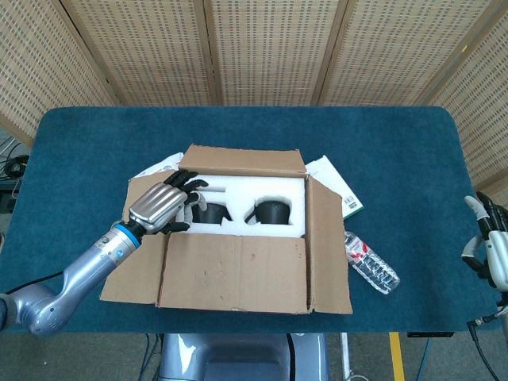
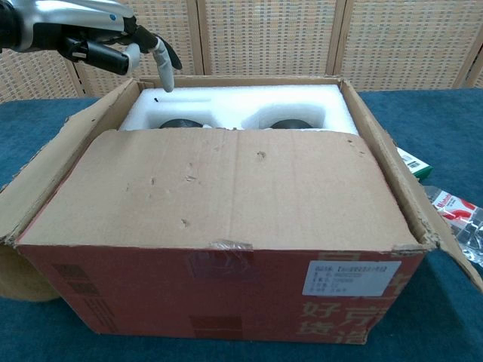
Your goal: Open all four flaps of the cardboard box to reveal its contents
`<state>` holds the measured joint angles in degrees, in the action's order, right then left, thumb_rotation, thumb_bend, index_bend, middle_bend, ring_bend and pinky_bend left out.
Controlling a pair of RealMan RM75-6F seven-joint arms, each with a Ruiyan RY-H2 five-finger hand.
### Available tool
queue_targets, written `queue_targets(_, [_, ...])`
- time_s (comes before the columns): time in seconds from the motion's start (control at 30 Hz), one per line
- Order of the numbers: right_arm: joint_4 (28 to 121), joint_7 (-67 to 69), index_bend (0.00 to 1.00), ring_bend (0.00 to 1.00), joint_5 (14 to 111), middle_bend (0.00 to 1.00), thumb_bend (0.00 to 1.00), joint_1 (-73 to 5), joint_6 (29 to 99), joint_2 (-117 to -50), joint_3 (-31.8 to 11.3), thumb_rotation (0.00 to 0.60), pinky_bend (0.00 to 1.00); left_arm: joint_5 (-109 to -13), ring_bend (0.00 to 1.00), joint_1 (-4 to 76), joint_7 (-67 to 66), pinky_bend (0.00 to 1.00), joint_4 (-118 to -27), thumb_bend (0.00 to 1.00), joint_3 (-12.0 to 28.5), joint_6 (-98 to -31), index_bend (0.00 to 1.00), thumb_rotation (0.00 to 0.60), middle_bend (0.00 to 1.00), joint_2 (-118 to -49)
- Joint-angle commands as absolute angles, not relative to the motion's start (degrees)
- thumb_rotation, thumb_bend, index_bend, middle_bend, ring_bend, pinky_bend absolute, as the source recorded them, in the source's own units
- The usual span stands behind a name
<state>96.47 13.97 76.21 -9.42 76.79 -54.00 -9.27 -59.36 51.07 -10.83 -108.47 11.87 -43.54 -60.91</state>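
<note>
Near flap [image 1: 234, 272]: folded shut over the front half of the cardboard box [image 2: 219, 298], lying flat below and to the right of the left hand as the head view shows it.
Left flap [image 1: 141, 254]: spread outward above the table [image 1: 71, 159], directly under the left forearm.
Left hand [image 1: 162, 209]: poised over the box's open left side, palm down, fingers apart and gently curved, holding nothing; in the chest view one pale fingertip [image 2: 165, 75] points down toward the foam without clearly touching it.
White foam insert [image 1: 242, 190]: exposed in the rear half of the box, just right of the left hand, with two dark round items [image 1: 272, 211] seated in its wells.
Right flap [image 1: 327, 246]: opened outward, across the box from the left hand.
Far flap [image 1: 244, 157]: folded outward at the back edge, beyond the left hand's fingers.
Plastic bottle [image 1: 371, 262]: lying on its side on the table, between the box and the right hand.
Green-edged packet [image 1: 337, 186]: flat beside the box's right rear corner.
Right hand [image 1: 494, 246]: at the table's right edge, well apart from the box, only partly in frame; whether its fingers are spread or curled cannot be told.
</note>
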Motion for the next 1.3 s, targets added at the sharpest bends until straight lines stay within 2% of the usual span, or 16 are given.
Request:
queue_targets(0.03, [96.49,14.02,0.05,0.0,76.35,0.0,0.96,-9.31,76.9,-54.06,-9.2,0.6,0.0,-60.16,0.0,50.88,-11.51,0.0,-108.66,0.88,10.95,-44.15,0.39,0.27,0.16,-61.62])
queue_targets(0.97, [95.93,15.03,0.05,0.0,76.12,0.0,0.96,-8.41,77.26,-54.37,-9.17,0.6,0.0,-60.21,0.0,51.95,-16.61,0.0,-110.73,0.87,5.97,-43.5,0.4,0.269,0.2,-62.2])
queue_targets(1.17, [95.95,15.0,0.05,0.0,76.13,0.0,0.96,-8.29,77.36,-54.47,-9.2,0.6,0.0,-60.15,0.0,51.61,-12.65,0.0,-112.0,0.87,6.78,-42.61,0.4,0.269,0.21,-60.92])
queue_targets(1.3, [96.0,14.89,0.05,0.0,76.07,0.0,0.96,-8.3,77.32,-54.56,-9.26,0.6,0.0,-62.53,0.0,49.91,-3.35,0.0,-114.1,0.88,9.38,-41.3,0.4,0.267,0.21,-57.37])
